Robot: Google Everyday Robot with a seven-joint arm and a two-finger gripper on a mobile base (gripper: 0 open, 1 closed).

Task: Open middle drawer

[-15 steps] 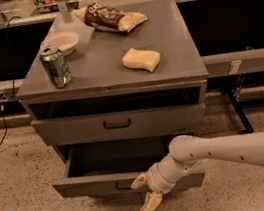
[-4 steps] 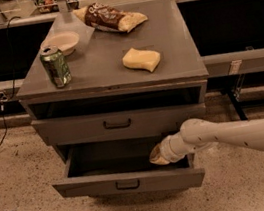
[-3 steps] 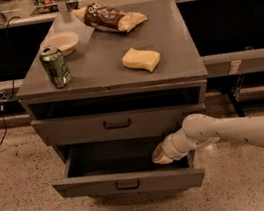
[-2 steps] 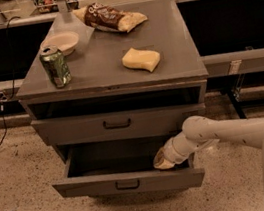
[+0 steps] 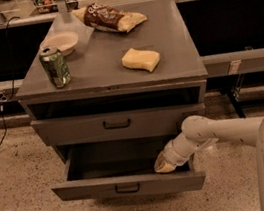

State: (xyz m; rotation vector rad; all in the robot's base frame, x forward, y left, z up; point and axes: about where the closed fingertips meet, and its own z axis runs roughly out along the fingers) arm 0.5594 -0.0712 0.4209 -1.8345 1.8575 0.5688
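From my seat I see the middle drawer (image 5: pixel 86 189) pulled well out of the grey cabinet (image 5: pixel 186 70), its flat front standing forward of the closed drawer (image 5: pixel 75 128) above it, and its small black handle (image 5: pixel 128 188) at the centre of the front. The inside of the open drawer looks dark and bare as far as I can see into it. The gripper (image 5: pixel 165 164) sits low inside that drawer, near its right end and just behind the front panel; whether it is spread or pressed together I cannot tell from here, nor whether it touches the panel. The pale arm (image 5: pixel 217 130) reaches to it from the right, bending down over the drawer's right corner. On the cabinet top stand a green can (image 5: pixel 55 66) at the front left, a shallow white bowl (image 5: pixel 62 41) just behind it, a brown snack bag (image 5: pixel 109 19) lying at the back (tilted towards the right), and a yellow sponge (image 5: pixel 140 59) right of centre, well apart from the can. A black cable (image 5: pixel 3 135) trails over the speckled floor (image 5: pixel 16 168) on the left.
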